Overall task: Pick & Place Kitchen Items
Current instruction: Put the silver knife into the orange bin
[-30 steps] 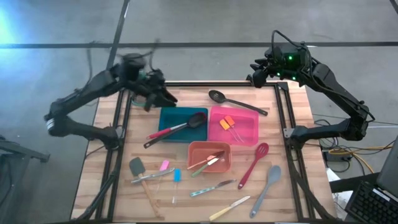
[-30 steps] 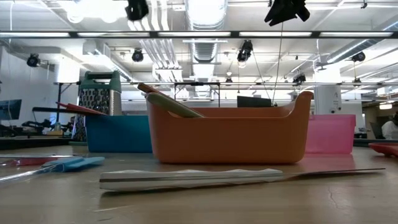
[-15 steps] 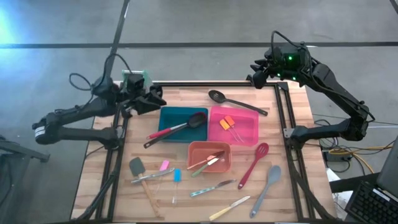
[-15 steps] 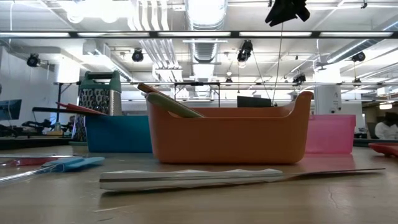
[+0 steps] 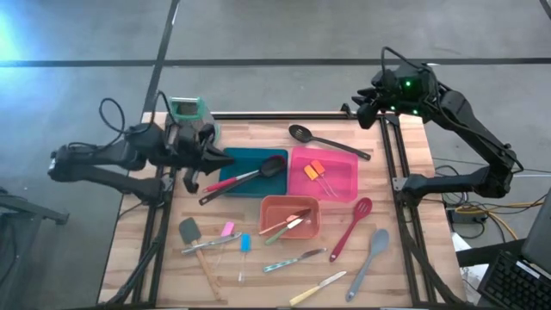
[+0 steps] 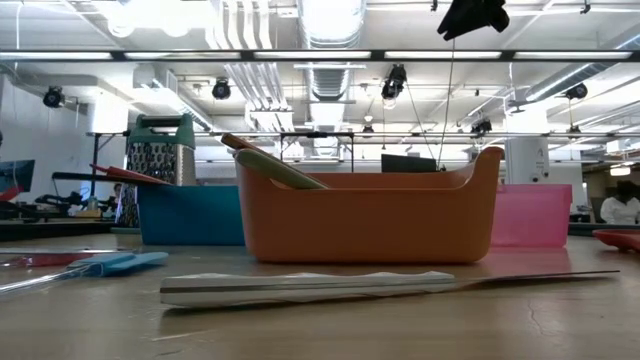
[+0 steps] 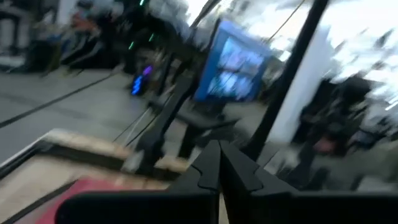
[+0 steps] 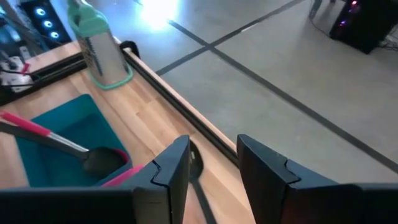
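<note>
Risk first. The left gripper point(image 5: 209, 158) sits high above the left end of the blue tray point(image 5: 234, 161), its jaws clenched with nothing between them; the left wrist view shows the 2 fingers pressed tip to tip. If it goes for an item like this it can only push, and the black spoon point(image 5: 244, 179) lying half over the tray's rim would likely be knocked out or skidded across the counter point(image 5: 387, 189). The grater point(image 5: 188, 110) stands just behind that arm and, in my judgement, could be tipped by a careless swing.

The right gripper point(image 5: 366, 108) hangs above the far right corner of the counter, jaws parted and holding nothing. A black slotted spoon point(image 5: 325, 142) lies near it on the bare wood, beside the pink tray point(image 5: 349, 179). Its handle is slim and lies flat, so a shallow or off-centre close may slip off it.

Item positions:
- Black spoon: bowl in the blue tray, handle trailing out to the left, far below the left gripper.
- 2 small orange spatulas point(image 5: 314, 170): in the pink tray.
- Several utensils: in the orange tray point(image 5: 312, 226).
- Red slotted spoon point(image 5: 351, 226), grey spoon point(image 5: 369, 258), knives point(image 5: 295, 259) and small spatulas: loose on the near counter, well apart from both grippers.
</note>
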Action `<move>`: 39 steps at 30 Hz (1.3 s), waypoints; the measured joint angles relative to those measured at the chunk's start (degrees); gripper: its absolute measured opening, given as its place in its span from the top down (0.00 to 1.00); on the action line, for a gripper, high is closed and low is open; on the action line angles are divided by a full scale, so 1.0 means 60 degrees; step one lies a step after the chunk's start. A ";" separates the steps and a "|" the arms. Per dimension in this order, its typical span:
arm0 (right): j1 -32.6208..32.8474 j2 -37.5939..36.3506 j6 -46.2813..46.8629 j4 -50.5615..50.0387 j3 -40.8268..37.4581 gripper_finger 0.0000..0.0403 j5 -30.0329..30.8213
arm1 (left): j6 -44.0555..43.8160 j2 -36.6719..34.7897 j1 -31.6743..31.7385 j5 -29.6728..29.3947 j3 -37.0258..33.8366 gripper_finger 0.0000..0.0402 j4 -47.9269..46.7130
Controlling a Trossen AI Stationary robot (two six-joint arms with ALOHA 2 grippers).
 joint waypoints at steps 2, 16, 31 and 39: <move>0.0000 -0.0057 0.0030 -0.0002 0.0000 0.70 -0.0235 | 0.0273 0.0218 -0.0478 -0.0683 0.0578 0.98 -0.0821; 0.0491 -0.0686 0.0294 -0.0494 0.0000 0.80 -0.1760 | 0.0073 0.2107 -0.3174 -0.5419 0.4647 0.98 -0.6108; 0.2857 -0.1218 0.1645 -0.0486 0.0000 0.94 -0.0820 | -0.2774 0.3576 -0.3836 -0.7306 0.7890 0.99 -1.2519; 0.5452 -0.0585 0.2556 -0.0427 0.0000 0.98 0.1755 | -0.5287 0.3401 -0.3835 -0.6604 0.7800 0.98 -1.4454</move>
